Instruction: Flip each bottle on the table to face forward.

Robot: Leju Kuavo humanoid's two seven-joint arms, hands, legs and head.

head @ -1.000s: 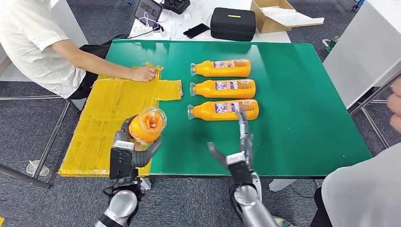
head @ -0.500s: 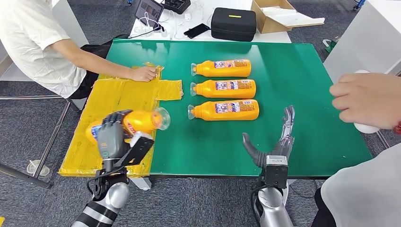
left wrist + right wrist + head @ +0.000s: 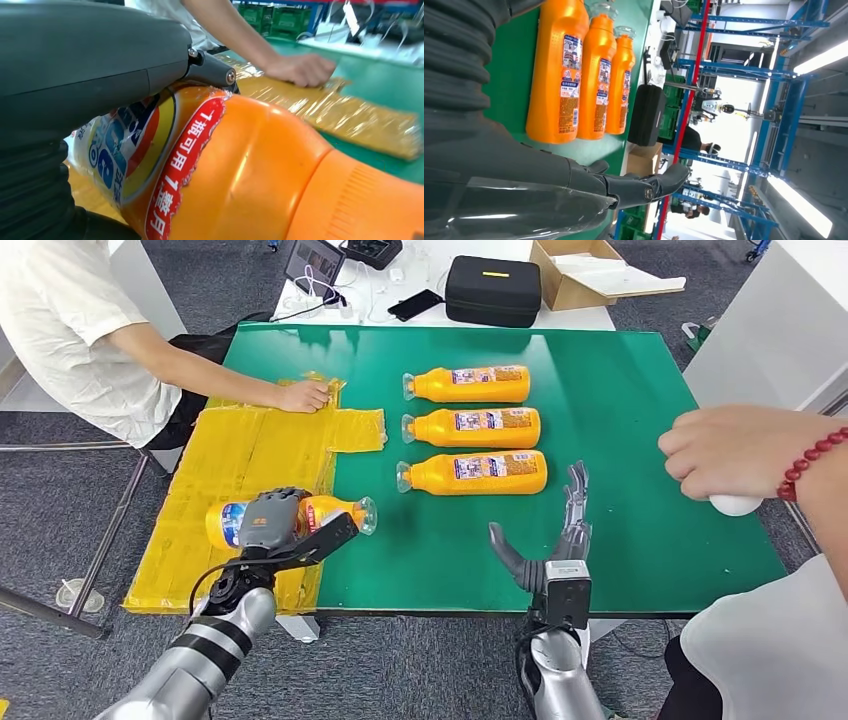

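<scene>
So around the green table top [image 3: 640, 420] there's a fair bit going on: a person in a white shirt [image 3: 60, 330] is sitting at the far left with one hand resting on the crinkly yellow plastic sheet [image 3: 230, 465] that's covering the left part of the table, and another person's hand with a red bead bracelet [image 3: 740, 450] is reaching in from the right edge, gripping something small and white. Behind the table a black zip case [image 3: 493, 290], an open cardboard box [image 3: 590, 275] and some tablets and cables are sitting on a white surface. Three orange plastic bottles with printed labels [image 3: 472, 427] are lying on their sides in a neat row mid-table, long axes running left to right, clear caps pointing toward the yellow sheet, labels facing up. The fourth orange bottle with the blue-and-white label [image 3: 300, 515] is being grasped by the robot's left hand [image 3: 272, 520] at the near left, over the edge of the yellow sheet; it's lying roughly horizontal too, cap pointing right toward the green and base toward the left. The right hand [image 3: 555, 540] is hovering over the near edge of the table just in front of the nearest bottle of the row, fingers spread and holding nothing.
</scene>
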